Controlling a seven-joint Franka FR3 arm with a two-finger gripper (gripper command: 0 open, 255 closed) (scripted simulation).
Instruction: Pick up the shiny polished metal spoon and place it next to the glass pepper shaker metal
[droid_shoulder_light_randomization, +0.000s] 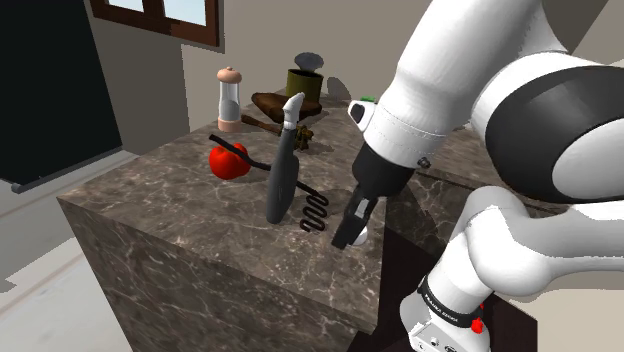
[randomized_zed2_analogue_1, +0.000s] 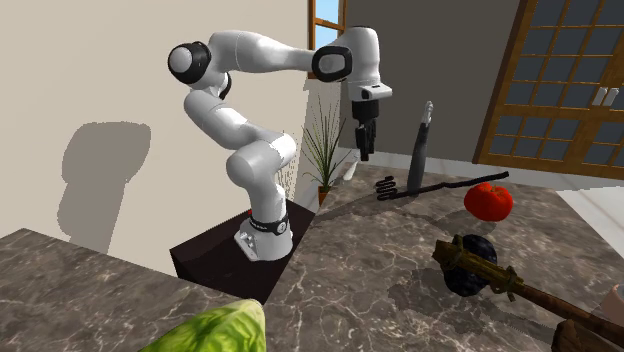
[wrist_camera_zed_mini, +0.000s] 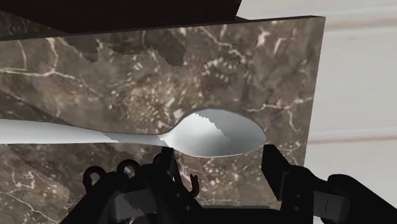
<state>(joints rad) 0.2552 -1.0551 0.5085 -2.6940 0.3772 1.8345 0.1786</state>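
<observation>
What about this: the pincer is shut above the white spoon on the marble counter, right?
No, the pincer is open, not shut: the wrist view shows its two black fingers standing apart. It does hang above the white spoon on the marble counter.

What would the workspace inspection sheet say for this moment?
Surface: marble counter, with the spoon near its edge.
Job's things: spoon lying flat; shaker upright at the far side.
Clutter: tomato, masher, upright grey tool, can, lettuce.
Grippers: pincer open, over the spoon's bowl.
Cables: nothing seen.
Surroundings: window, plant, paned door.
</observation>
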